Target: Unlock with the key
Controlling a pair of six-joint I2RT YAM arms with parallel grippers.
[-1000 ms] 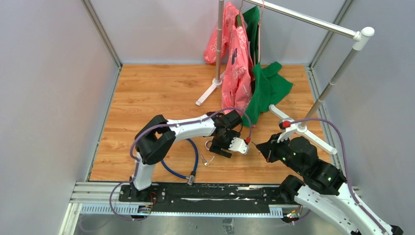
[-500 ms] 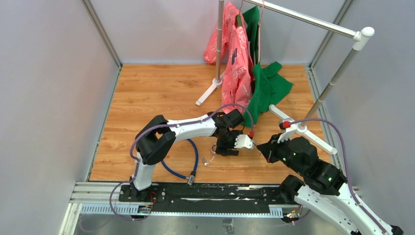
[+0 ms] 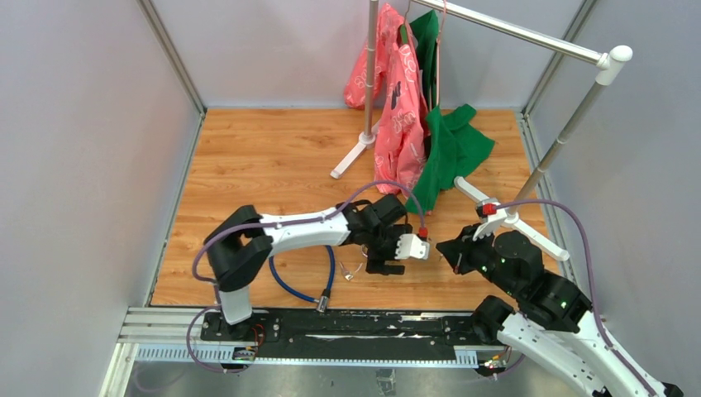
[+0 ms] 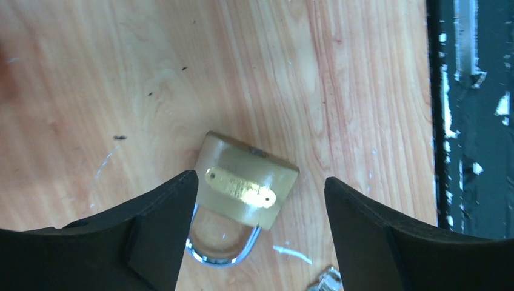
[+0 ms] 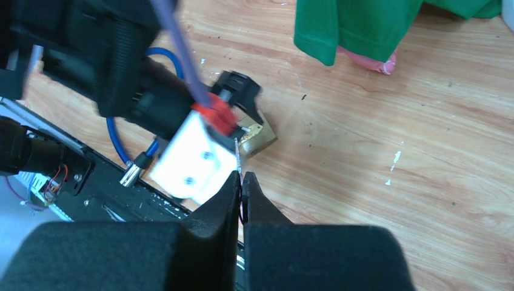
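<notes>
Base rail (image 3: 355,324): black strip along the near edge of the desk (image 3: 273,157), at 6 o'clock in the top view.
Blue cable (image 3: 285,289): looped on the wood just beyond the rail, at 8 o'clock from the left gripper.
Loose keys (image 3: 351,271): a small bunch laid flat on the desk, near the padlock and at 8 o'clock from the left gripper.
Left gripper (image 4: 257,185): jaws spread wide and pointed down, one to either side of the padlock; nothing is clasped.
Padlock (image 4: 245,182): brass body laid flat on the desk between the spread jaws, shackle (image 4: 218,251) closed and turned to 7 o'clock in the wrist view.
Right gripper (image 5: 240,177): jaws pressed together, positioned at 3 o'clock from the left gripper.
Key (image 5: 236,150): thin metal blade seen edge-on, pinched at the fingertips and aimed toward the padlock.
Green garment (image 3: 450,149): hung so that it trails onto the desk at 1 o'clock.
Pink garment (image 3: 397,116): hung beside the green one.
Clothes rack (image 3: 512,33): metal frame stood at the far side.
</notes>
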